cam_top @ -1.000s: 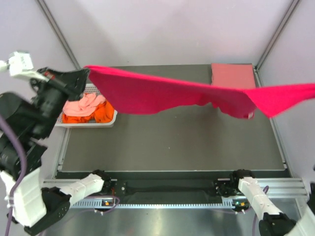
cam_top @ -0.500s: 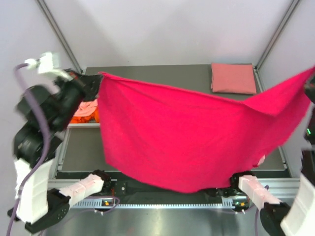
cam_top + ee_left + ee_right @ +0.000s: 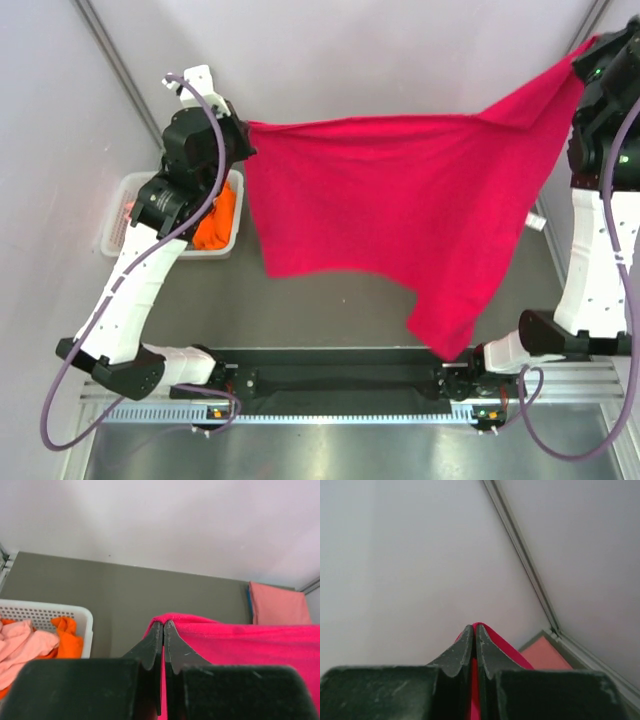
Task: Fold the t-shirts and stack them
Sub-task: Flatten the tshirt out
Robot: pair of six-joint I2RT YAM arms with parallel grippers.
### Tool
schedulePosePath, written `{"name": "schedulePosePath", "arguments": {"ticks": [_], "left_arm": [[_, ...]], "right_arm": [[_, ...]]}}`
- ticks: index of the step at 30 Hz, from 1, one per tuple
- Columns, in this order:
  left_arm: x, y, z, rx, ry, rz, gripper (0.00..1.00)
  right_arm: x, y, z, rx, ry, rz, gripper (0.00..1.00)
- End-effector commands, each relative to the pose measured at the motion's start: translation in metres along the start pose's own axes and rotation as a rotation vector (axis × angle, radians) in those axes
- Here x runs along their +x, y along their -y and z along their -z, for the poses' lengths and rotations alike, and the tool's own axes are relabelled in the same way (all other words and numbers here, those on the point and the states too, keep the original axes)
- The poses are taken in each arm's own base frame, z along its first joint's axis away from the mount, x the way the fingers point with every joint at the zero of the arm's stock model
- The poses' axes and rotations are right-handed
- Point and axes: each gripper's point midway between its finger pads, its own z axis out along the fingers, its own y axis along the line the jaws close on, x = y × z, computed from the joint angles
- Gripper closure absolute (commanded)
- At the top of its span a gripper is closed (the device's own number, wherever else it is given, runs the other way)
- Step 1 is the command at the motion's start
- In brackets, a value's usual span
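Observation:
The magenta-red t-shirt (image 3: pixel 400 210) hangs spread in the air high above the table, stretched between both grippers. My left gripper (image 3: pixel 245 135) is shut on its left top corner; the cloth (image 3: pixel 240 645) shows past the closed fingers in the left wrist view. My right gripper (image 3: pixel 585 50) is shut on its right top corner, the cloth (image 3: pixel 492 640) pinched between the fingers. A folded salmon pink shirt (image 3: pixel 277 604) lies at the table's far right corner, also in the right wrist view (image 3: pixel 545 657). Orange (image 3: pixel 215 220) and pale coral (image 3: pixel 22 642) shirts lie in the basket.
The white slotted basket (image 3: pixel 115 215) stands at the table's left edge, behind the left arm. The dark grey table (image 3: pixel 330 310) lies below the hanging shirt. Grey walls and frame posts (image 3: pixel 120 70) close the back and sides.
Both grippers have come down and moved back with the shirt. The cloth, spread out towards the near edge, now hangs lower and further back, its lower corner at the right front.

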Motion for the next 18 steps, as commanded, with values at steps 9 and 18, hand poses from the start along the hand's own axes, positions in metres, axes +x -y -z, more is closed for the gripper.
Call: {"name": "schedulePosePath", "arguments": {"ticks": [9, 18], "left_arm": [[-0.06, 0.022, 0.062, 0.225, 0.215, 0.166, 1.0], [-0.086, 0.031, 0.139, 0.431, 0.295, 0.221, 1.0]], "right_arm": [[-0.113, 0.013, 0.058, -0.036, 0.298, -0.115, 1.0], [-0.157, 0.043, 0.152, -0.045, 0.414, -0.111, 1.0]]}}
